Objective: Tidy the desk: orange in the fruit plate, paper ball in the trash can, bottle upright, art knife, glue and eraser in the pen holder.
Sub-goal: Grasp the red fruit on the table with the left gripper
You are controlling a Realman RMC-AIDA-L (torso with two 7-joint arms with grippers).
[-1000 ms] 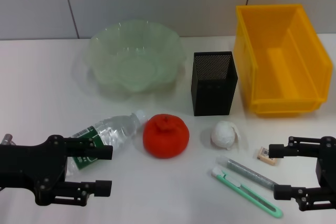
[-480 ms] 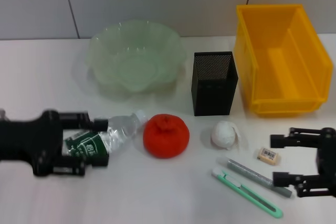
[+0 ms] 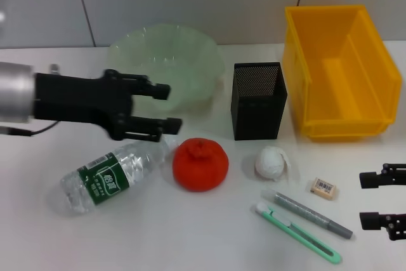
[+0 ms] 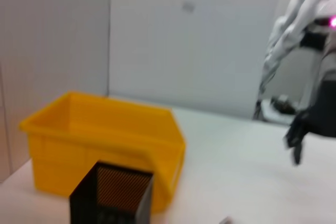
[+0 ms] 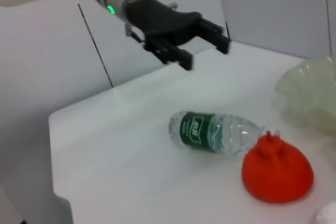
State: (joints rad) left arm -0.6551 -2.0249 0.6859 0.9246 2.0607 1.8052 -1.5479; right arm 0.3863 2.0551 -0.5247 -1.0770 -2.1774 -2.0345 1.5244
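The orange (image 3: pixel 200 164) (image 5: pixel 277 171) rests on the table between the lying bottle (image 3: pixel 111 173) (image 5: pixel 215 132) and the white paper ball (image 3: pixel 271 162). Right of the ball lie the eraser (image 3: pixel 322 187), the grey glue stick (image 3: pixel 307 211) and the green art knife (image 3: pixel 298 233). Farther back stand the black mesh pen holder (image 3: pixel 257 99) (image 4: pixel 113 195), the yellow trash can (image 3: pixel 339 71) (image 4: pixel 105 135) and the pale green fruit plate (image 3: pixel 146 52) (image 5: pixel 310 90). My left gripper (image 3: pixel 172 106) (image 5: pixel 207 51) hovers open above the bottle's neck, holding nothing. My right gripper (image 3: pixel 363 200) stands open at the table's right edge, beside the eraser.
A grey panelled wall runs behind the table. The pen holder stands close to the trash can's left wall. Bare white table lies in front of the bottle and at the far left.
My left arm rose from around the bottle and swung right and back toward the fruit plate; the bottle stays lying. My right gripper drew back to the right edge.
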